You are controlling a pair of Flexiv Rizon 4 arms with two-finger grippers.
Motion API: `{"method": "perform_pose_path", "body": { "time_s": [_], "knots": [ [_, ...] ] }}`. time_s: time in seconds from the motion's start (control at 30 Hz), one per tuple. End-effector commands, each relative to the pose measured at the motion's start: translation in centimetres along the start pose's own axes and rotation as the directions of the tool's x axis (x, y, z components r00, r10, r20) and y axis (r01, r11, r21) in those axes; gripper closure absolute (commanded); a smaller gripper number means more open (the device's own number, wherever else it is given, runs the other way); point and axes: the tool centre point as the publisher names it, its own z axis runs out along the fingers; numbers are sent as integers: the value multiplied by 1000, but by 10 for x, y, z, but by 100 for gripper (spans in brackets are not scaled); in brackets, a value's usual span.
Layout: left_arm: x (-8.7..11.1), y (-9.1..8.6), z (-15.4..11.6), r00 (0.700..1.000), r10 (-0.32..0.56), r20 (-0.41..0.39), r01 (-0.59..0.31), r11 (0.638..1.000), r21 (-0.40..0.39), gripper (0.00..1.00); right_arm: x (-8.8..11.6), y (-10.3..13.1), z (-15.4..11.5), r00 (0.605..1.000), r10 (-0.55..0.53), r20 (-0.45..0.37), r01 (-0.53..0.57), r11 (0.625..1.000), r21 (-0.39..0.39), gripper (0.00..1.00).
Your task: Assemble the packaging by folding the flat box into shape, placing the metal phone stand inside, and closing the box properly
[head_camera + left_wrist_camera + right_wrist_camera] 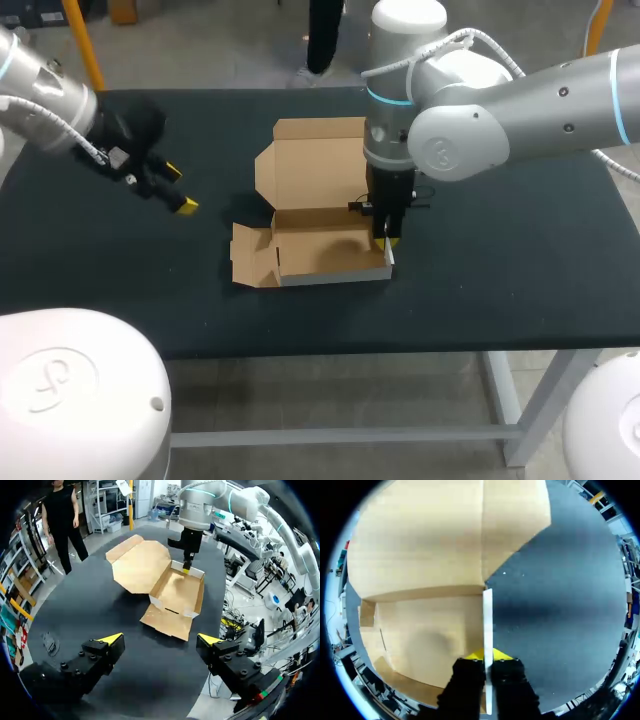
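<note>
Right gripper (pixel 388 240) is clamped on the right wall (pixel 389 262) of the box (pixel 320 250), just right of frame centre, with a yellow tip on either side of the wall's white edge. I'd hold that pinch low and square, so the wall stands upright without creasing. Beyond it the lid (pixel 310 160) stands open toward the frame's top. Left gripper (pixel 178 188) hangs open at mid-left, well apart. I see the phone stand on the table, at the left edge of the left wrist view.

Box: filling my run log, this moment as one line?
box: tray formed, lid open | right gripper: shut on box side wall | left gripper: open, apart
</note>
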Motion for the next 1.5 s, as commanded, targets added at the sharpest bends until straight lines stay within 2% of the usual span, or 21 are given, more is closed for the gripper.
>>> {"method": "perform_pose_path", "body": {
  "time_s": [0.03, 0.17, 0.2, 0.23, 0.3, 0.33, 0.4, 0.43, 0.5, 0.53, 0.57, 0.63, 0.67, 0.73, 0.77, 0.87, 1.0, 1.1, 1.2, 1.37, 1.5],
  "knots": [
    [5, -2, -1, 903, -405, 141, 412, 911, -18, 0, 0, 1, 0, 1000, -1, 1, 1, 1000, 4, 100],
    [5, -2, -1, 903, -405, 141, 412, 911, -18, 0, 0, 1, 0, 1000, -1, 1, 1, 1000, 4, 100],
    [-2, -7, 2, 853, -498, 157, 507, 862, -17, 0, 0, 1, 0, 1000, -1, 1, 1, 1000, 4, 100],
    [-2, -7, 5, 834, -516, 198, 522, 853, 24, 0, 0, 1, 0, 1000, -1, 1, 1, 1000, 4, 100],
    [-5, -7, 12, 765, -618, 180, 624, 781, 31, 0, 0, 1, 0, 1000, -1, 1, 1, 1000, 4, 100],
    [-5, -5, 15, 754, -639, 153, 644, 765, 18, 0, 0, 1, 0, 1000, -1, 1, 1, 1000, 4, 100],
    [-6, -2, 21, 702, -699, 137, 702, 711, 26, 0, 0, 1, 0, 1000, -1, 1, 1, 1000, 4, 100],
    [-5, 1, 25, 701, -704, 109, 707, 707, 19, 0, 0, 1, 0, 1000, -1, 1, 1, 1000, 4, 100],
    [-7, 6, 31, 652, -752, 93, 754, 657, 26, 0, 0, 1, 0, 1000, -1, 1, 1, 1000, 4, 100],
    [-7, 9, 34, 649, -758, 63, 759, 651, 16, 0, 0, 1, 0, 1000, -1, 1, 1, 1000, 4, 100],
    [-7, 12, 38, 623, -781, 50, 781, 624, 19, 0, 0, 1, 0, 1000, -1, 1, 1, 1000, 4, 100],
    [-7, 16, 44, 610, -792, 21, 792, 610, 4, 0, 0, 1, 0, 1000, -1, 1, 1, 1000, 4, 100],
    [-7, 17, 48, 591, -807, 11, 807, 591, 2, 0, 0, 1, 0, 1000, -1, 1, 1, 1000, 4, 100],
    [-5, 18, 53, 583, -812, -2, 812, 583, -12, 0, 0, 1, 0, 1000, -1, 1, 1, 1000, 4, 100],
    [-4, 18, 57, 562, -827, -8, 827, 562, -23, 0, 0, 1, 0, 1000, -1, 1, 1, 1000, 4, 100],
    [2, 18, 67, 540, -841, -40, 840, 541, -44, 0, 0, 1, 0, 1000, -1, 1, 1, 1000, 4, 100],
    [9, 21, 79, 529, -846, -66, 845, 532, -53, 9, 0, 1, 0, 1000, -1, 1, 1, 1000, 4, 100],
    [10, 24, 92, 502, -861, -76, 858, 507, -77, 17, 0, 1, 0, 1000, -1, 1, 1, 1000, 4, 100],
    [11, 27, 102, 497, -863, -87, 857, 504, -107, 19, 0, 1, 0, 1000, -1, 1, 1, 1000, 4, 100],
    [16, 29, 114, 513, -852, -101, 844, 523, -120, 22, 0, 1, 0, 1000, -1, 1, 1, 1000, 4, 100],
    [16, 30, 124, 527, -844, -100, 836, 536, -122, 40, 0, 1, 0, 1000, -1, 1, 1, 1000, 4, 100]
  ]
}}
